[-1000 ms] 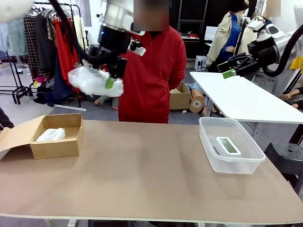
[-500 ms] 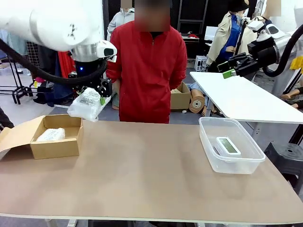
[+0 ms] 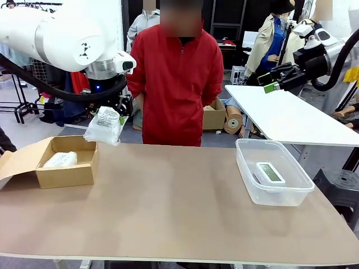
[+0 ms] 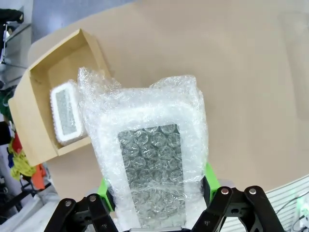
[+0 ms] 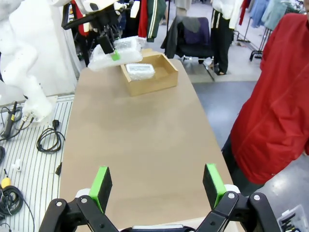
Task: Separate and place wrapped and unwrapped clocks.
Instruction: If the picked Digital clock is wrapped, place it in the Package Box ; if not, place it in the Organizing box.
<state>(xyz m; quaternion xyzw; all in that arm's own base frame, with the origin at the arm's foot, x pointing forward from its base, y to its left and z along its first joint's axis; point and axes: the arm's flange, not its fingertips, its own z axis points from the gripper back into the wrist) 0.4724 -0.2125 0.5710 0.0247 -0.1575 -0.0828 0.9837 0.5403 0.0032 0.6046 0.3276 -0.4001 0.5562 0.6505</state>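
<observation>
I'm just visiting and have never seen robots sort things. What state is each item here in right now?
Bubble-wrapped clock: held in the air by the left gripper, near the box.
Second bubble-wrapped clock: lying inside the box.
Brown cardboard box: open, flap folded out.
Bare white digital clock: lying in the tub.
Clear plastic tub: lidless.
Right gripper: open, empty.

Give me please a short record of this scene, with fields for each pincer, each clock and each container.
left pincer: shut on the wrapped clock, held in the air beside the cardboard box
right pincer: open, holds nothing, raised off to the right
second wrapped clock: lies inside the cardboard box
unwrapped clock: lies in the clear plastic bin, screen up
table: brown, bare between box and bin
person: stands at the far side, red top
</observation>
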